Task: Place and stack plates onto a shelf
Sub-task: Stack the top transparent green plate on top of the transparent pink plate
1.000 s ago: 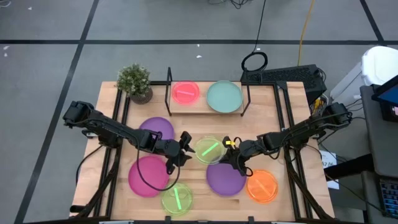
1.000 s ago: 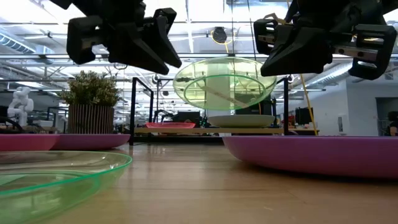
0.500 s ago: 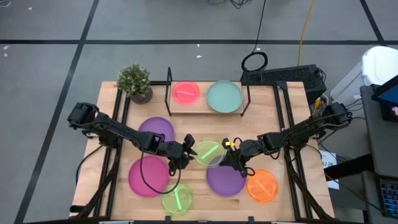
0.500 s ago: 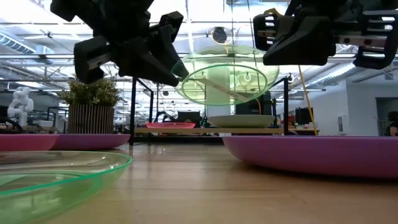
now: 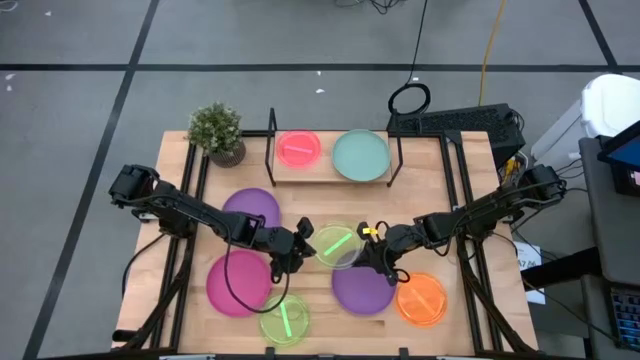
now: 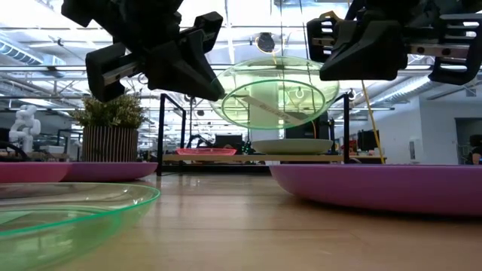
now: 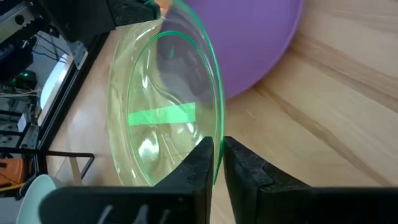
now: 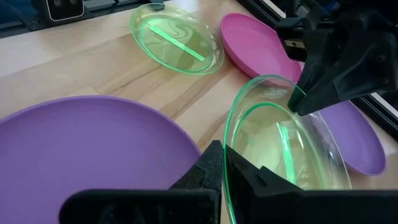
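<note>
Two plates sit on the shelf (image 5: 333, 176) at the desk's far edge, six remain, and mid-desk the left hand (image 5: 303, 245) and right hand (image 5: 366, 253) both pinch one raised lime-green plate (image 5: 337, 243).

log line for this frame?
phase: handover | left hand: shut on lime-green plate rim | right hand: shut on opposite rim | plate: lifted above table | shelf: red-pink, teal plates

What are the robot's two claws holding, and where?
Both hold one lime-green plate in the air by its rim: the left gripper on one edge, the right gripper on the opposite edge.
</note>
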`<state>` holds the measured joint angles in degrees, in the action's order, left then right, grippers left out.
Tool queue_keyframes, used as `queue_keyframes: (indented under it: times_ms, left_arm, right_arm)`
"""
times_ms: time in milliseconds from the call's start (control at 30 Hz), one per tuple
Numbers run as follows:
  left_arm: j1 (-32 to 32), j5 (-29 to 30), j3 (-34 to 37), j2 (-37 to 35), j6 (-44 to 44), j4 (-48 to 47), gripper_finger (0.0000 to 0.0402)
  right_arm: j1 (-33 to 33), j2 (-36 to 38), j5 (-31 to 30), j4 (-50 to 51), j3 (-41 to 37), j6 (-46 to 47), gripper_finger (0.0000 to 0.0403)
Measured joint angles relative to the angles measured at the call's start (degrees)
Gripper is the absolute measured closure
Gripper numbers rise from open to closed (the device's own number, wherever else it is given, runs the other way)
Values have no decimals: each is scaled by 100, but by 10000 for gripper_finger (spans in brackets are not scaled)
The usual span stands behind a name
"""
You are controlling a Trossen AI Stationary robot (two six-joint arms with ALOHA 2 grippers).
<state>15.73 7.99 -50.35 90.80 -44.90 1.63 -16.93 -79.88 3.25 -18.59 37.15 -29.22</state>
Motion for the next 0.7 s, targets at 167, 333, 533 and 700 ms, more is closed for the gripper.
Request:
queue_keyframes:
  times_ms: [167, 333, 533, 700]
  left_arm:
    - [0, -64, 0, 0, -2, -9, 384]
    - [-2, -146, 0, 0, -39, 17, 396]
    - [-2, -151, 0, 0, -37, 20, 398]
    - [-2, -152, 0, 0, -33, 17, 398]
  right_arm:
    - [0, 0, -6, 2, 0, -18, 397]
    - [2, 0, -297, -216, 0, 147, 374]
    - [2, 0, -334, -597, 0, 456, 312]
    - [9, 0, -439, -880, 0, 689, 244]
